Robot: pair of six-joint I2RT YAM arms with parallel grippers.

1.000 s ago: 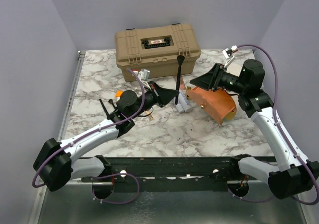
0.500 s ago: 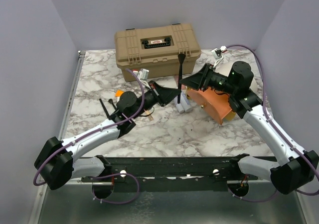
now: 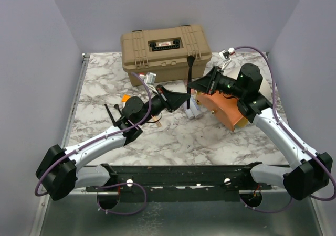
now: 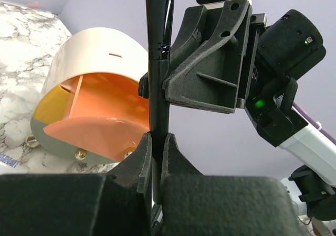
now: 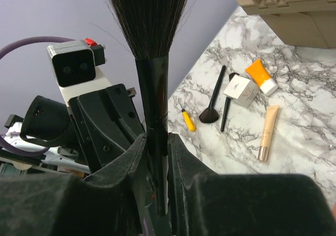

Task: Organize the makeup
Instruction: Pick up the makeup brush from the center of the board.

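Handoff moment, looks like: the black brush stands upright over the middle of the marble table, bristles up, handle end down, in front of the tan hard case. It's pinched from both sides at once. The left gripper comes in from the left and holds low on the handle, its fingers squeezed right against it. The right gripper comes in from the right and sits a bit higher, under the bristle head, fingers also closed on the handle as far as its wrist view shows. So the long axis runs crosswise to both sets of fingers. The left arm is stretched out above the table, and the right arm is bent at the elbow with its wrist turned left. The cream-and-orange case lies on its side just under the right arm, so I'd guess the left lets go and the right carries the brush there. The orange tube and yellow screwdriver lie loose on the table.
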